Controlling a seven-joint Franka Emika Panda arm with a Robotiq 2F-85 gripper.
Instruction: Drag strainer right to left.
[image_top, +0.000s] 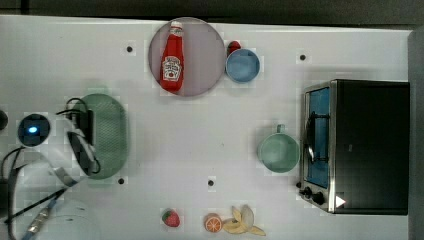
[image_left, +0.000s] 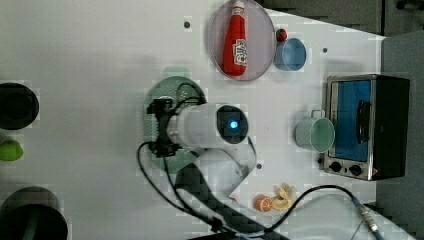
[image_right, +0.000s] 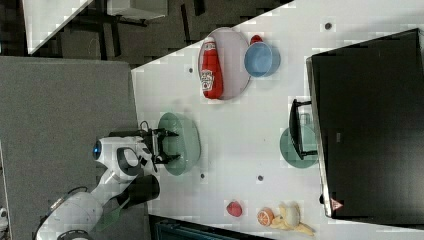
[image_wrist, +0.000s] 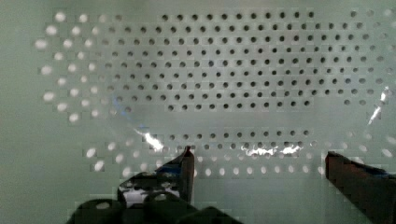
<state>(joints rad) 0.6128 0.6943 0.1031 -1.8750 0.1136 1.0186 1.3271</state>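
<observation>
A ketchup bottle (image_top: 172, 59) lies on a round plate (image_top: 205, 55), a blue bowl (image_top: 243, 65) just beside it (a green mug (image_top: 278, 152) sits near the toaster oven (image_top: 367, 145)).

On the white bench (image_right: 240, 125), the tool (image_right: 172, 145) hangs over the pale green strainer (image_right: 182, 142), its fingers (image_right: 169, 133) spread apart. A ketchup bottle (image_right: 211, 69) lies on a plate (image_right: 237, 62), beside a blue bowl (image_right: 261, 59).
</observation>
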